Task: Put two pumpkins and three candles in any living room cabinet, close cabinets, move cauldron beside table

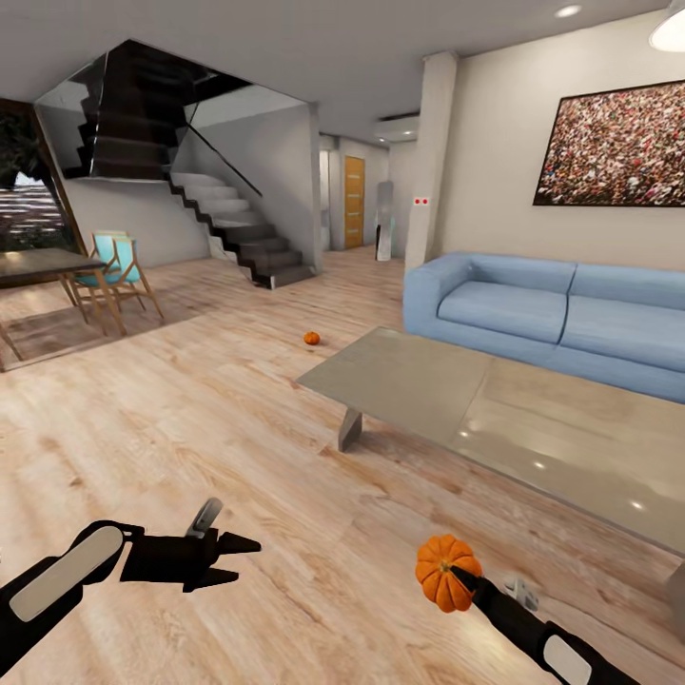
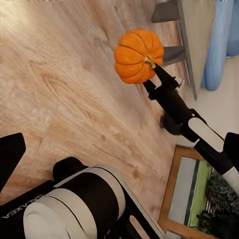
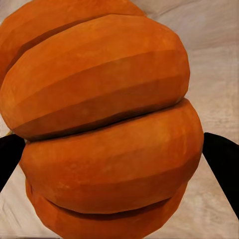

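The right gripper (image 1: pixel 455 574) holds one pumpkin (image 1: pixel 444 571) low at near right, fingers clamped on its sides. The left gripper (image 1: pixel 228 559) hangs empty at near left, jaws wide open. The second pumpkin (image 1: pixel 311 338) lies far ahead on the floor (image 1: pixel 190 409), left of the table (image 1: pixel 428 381), nearer the free left arm.

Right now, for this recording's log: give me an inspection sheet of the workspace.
Surface: wooden floor; coffee table top bare, glossy.
Job's things: larger pumpkin held aloft; second pumpkin on the floor beyond the table.
Clutter: nothing seen.
Grippers: right gripper shut on the larger pumpkin; left gripper open, empty.
Cables: nothing seen.
Surroundings: blue sofa, staircase, dining table with chairs, wall picture.
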Tool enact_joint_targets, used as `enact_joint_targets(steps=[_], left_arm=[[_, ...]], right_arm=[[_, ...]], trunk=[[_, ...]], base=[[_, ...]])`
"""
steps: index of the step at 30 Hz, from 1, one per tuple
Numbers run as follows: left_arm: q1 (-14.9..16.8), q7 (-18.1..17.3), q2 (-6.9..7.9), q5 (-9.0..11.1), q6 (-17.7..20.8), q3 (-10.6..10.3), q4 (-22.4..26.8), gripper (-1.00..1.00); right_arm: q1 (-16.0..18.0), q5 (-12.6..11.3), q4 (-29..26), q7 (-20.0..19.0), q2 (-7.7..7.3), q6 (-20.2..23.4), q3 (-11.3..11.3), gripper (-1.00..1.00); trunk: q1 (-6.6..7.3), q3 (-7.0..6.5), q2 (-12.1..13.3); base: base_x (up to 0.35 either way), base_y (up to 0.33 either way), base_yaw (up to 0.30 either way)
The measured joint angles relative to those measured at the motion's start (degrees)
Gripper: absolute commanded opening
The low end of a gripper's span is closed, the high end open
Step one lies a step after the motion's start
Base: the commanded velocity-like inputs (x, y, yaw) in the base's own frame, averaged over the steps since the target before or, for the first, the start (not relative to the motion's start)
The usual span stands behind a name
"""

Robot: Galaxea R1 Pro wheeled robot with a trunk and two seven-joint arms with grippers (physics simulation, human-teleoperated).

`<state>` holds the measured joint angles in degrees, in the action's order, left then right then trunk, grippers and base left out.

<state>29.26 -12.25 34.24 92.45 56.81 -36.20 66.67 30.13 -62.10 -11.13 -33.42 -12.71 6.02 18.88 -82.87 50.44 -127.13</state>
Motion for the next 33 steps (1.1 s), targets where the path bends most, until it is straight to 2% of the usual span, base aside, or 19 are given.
enact_joint_targets(steps=[12, 19, 22, 30, 33], left_arm=[[-0.01, 0.00, 0.01, -0.01, 0.00, 0.04, -0.06, 1.00], [0.02, 0.09, -0.09, -0.02, -0.01, -0.25, -1.23, 1.00], [0.01, 0.19, -0.09, -0.08, -0.07, -0.38, -1.24, 1.00], [-0.01, 0.09, -0.08, -0.09, -0.09, -0.05, -1.22, 1.00], [0.00, 0.02, -0.01, -0.08, -0.07, 1.14, -1.22, 1.00]], right_arm=[[0.00, 0.18, -0.03, 0.11, 0.25, -0.01, 0.12, -1.00], [-0.01, 0.13, -0.19, 0.03, 0.18, -0.05, 0.01, -1.00], [0.00, 0.09, -0.05, -0.02, 0.15, -2.16, -0.14, -1.00], [0.00, 0.30, -0.17, 0.05, 0.28, -3.91, 0.01, -1.00], [0.00, 0.32, -0.17, 0.13, 0.33, -3.99, 0.05, -1.00]], trunk=[[0.00, 0.00, 0.00], [0.00, 0.00, 0.00], [0.00, 0.00, 0.00], [0.00, 0.00, 0.00], [0.00, 0.00, 0.00]], base=[[0.000, 0.000, 0.272], [0.000, 0.000, 0.024], [0.000, 0.000, 0.086], [0.000, 0.000, 0.258], [0.000, 0.000, 0.281]])
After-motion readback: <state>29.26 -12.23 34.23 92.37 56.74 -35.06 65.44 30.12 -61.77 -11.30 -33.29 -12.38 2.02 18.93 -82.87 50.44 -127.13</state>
